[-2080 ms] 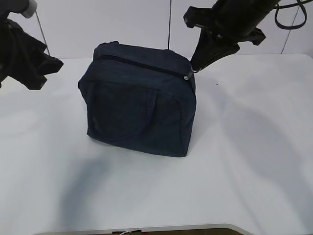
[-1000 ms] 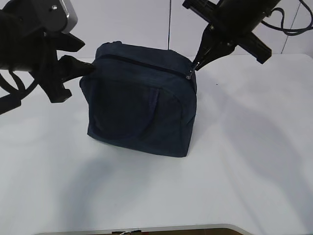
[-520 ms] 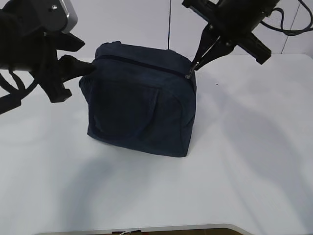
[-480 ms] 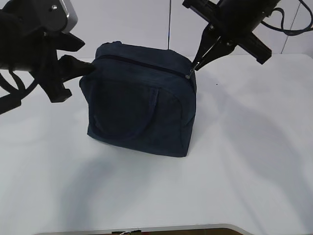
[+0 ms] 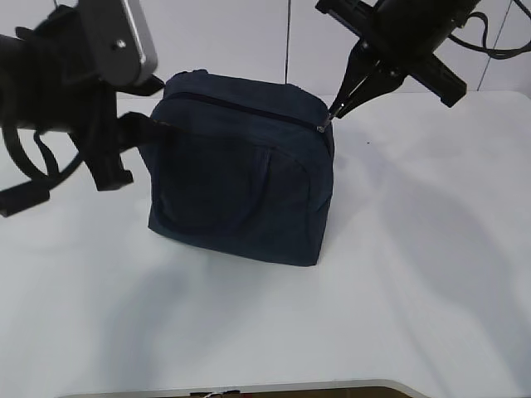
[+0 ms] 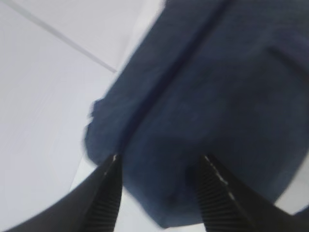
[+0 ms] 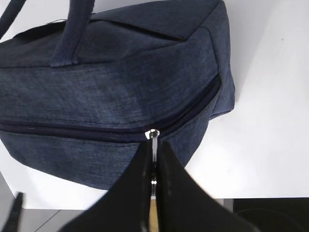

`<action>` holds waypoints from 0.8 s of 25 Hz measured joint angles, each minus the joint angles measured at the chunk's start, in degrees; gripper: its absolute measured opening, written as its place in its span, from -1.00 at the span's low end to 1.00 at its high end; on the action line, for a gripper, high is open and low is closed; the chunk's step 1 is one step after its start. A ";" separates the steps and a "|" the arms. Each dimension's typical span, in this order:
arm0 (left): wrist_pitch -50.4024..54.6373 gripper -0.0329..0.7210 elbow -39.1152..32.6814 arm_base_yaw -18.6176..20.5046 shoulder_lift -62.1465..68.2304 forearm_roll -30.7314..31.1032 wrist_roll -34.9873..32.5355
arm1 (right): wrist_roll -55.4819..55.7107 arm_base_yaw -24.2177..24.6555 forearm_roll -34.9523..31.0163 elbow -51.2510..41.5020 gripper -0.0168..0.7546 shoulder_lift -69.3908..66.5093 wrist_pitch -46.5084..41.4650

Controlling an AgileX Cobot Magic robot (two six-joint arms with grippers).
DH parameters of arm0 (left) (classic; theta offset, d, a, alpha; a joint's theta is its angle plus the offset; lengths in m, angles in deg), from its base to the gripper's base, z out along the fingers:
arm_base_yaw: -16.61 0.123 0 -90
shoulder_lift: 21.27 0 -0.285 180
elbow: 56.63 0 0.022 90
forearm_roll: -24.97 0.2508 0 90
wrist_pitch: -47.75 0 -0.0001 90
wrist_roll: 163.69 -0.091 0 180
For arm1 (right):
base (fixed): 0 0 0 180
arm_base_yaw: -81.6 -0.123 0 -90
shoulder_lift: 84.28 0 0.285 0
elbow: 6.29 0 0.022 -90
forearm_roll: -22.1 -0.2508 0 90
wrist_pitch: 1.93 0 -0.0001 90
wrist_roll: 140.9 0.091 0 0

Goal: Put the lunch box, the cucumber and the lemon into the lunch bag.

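The dark navy lunch bag (image 5: pixel 241 170) stands upright in the middle of the white table, its top zipper closed along its length. My right gripper (image 5: pixel 333 112) is shut on the metal zipper pull (image 7: pixel 153 140) at the bag's top right corner. My left gripper (image 5: pixel 158 126) is open, its two fingers (image 6: pixel 108 191) straddling the bag's left end (image 6: pixel 193 96) without gripping it. The lunch box, the cucumber and the lemon are out of view.
The white table (image 5: pixel 415 249) spreads round the bag on all sides. A white wall with a vertical seam (image 5: pixel 288 41) stands behind. The table's front edge (image 5: pixel 249 388) runs along the bottom.
My left gripper has come in from the far left and is still open at the bag's left end. My right gripper has stayed on the zipper pull. The bag has not moved.
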 joint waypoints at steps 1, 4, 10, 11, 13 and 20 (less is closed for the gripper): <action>0.44 0.06 0.00 -1.33 0.23 1.14 -0.44 | -0.37 0.00 0.00 0.00 -0.95 0.00 0.00; 0.83 0.06 0.00 -4.68 1.36 3.72 -1.38 | -1.01 0.00 0.00 0.00 -0.95 0.00 0.00; 0.12 0.06 0.00 -6.93 3.96 4.62 -1.74 | -1.94 0.00 0.00 0.00 -0.94 0.00 0.00; -0.40 0.06 0.00 -6.97 4.45 4.62 -1.74 | -2.04 0.00 0.00 0.00 -0.95 0.00 0.00; -1.13 0.05 0.00 -6.97 5.21 4.62 -1.83 | -2.10 0.00 0.00 0.00 -0.95 0.00 0.00; -5.18 -0.86 0.00 -6.97 7.76 5.59 -2.05 | -2.45 0.09 0.00 0.00 -0.95 0.00 0.00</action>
